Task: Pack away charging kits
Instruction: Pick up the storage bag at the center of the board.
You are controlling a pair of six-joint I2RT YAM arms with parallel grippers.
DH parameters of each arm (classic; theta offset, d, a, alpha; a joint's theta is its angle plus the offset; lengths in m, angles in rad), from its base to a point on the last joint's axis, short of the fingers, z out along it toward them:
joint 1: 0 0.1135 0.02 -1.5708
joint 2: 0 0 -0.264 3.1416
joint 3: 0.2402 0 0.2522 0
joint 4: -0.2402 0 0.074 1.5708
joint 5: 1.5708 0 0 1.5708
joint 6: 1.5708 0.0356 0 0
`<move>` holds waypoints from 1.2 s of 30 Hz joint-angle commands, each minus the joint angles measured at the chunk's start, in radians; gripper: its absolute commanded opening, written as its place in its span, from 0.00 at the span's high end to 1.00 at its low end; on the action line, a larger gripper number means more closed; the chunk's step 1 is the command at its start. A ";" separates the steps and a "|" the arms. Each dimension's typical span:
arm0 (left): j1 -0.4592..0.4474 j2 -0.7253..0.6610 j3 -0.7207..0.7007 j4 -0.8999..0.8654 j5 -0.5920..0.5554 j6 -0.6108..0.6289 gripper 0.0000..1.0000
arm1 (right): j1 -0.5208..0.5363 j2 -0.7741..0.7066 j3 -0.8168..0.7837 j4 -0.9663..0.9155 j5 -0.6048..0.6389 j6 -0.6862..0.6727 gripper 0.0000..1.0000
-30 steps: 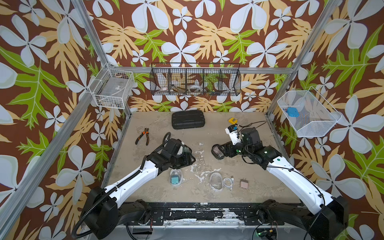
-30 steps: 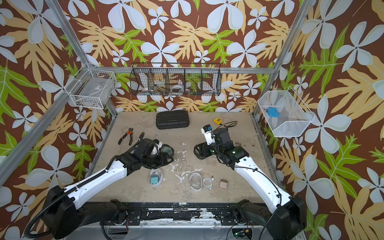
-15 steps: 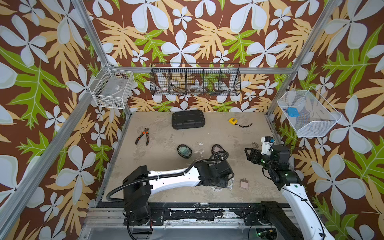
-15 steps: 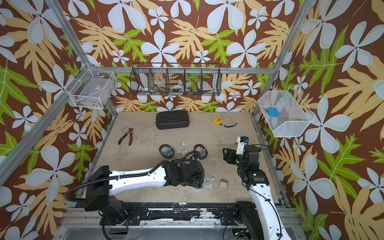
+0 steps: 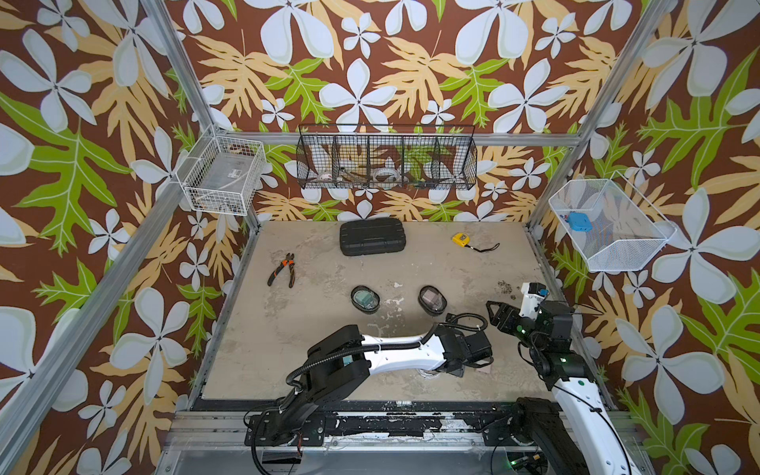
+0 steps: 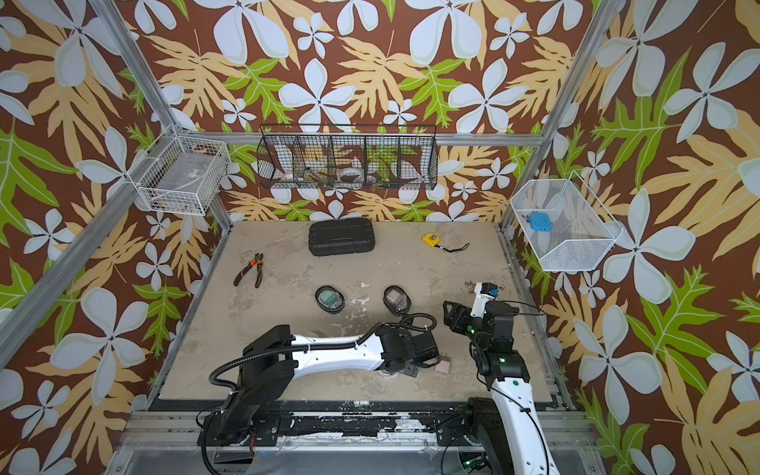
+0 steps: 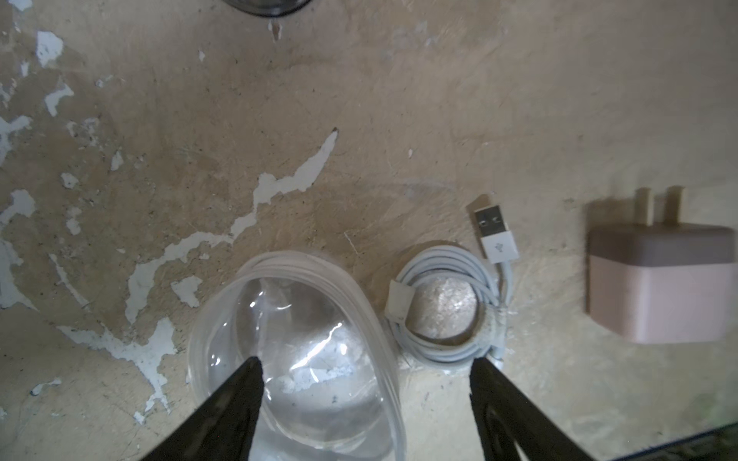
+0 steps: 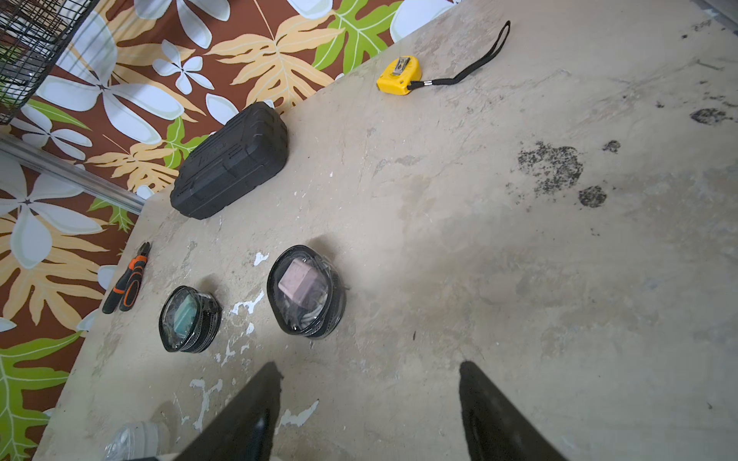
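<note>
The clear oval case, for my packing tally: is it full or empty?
Empty: the clear oval case shows only table through it; the coiled cable and pink plug lie outside it.

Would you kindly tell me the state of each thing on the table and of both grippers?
Teal-plug case, packed, closed.
Pink-plug case, packed, closed.
Clear case, empty.
White cable, coiled, loose.
Pink plug, loose, unpacked.
Ribbed black case, shut.
Tape measure, retracted.
Left gripper, open.
Right gripper, open, empty.

Floral brown wallpaper [image 5: 370, 61] surrounds a scuffed beige tabletop [image 5: 255, 337] framed by aluminium posts [image 5: 181, 61].
</note>
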 commanded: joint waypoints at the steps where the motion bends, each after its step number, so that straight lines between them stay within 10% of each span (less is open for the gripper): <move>1: -0.006 0.010 -0.005 -0.060 -0.028 0.001 0.17 | -0.018 0.008 -0.018 0.056 -0.034 -0.009 0.28; 19: -0.034 -0.089 -0.164 -0.040 -0.069 -0.022 0.49 | -0.081 0.082 -0.048 0.136 -0.149 -0.011 0.29; 25: -0.033 -0.120 -0.208 -0.009 -0.055 0.024 0.99 | -0.080 0.100 -0.042 0.136 -0.170 -0.026 0.30; 36: -0.034 -0.224 -0.312 0.032 -0.061 0.073 1.00 | -0.073 0.166 -0.010 0.091 -0.235 -0.081 0.34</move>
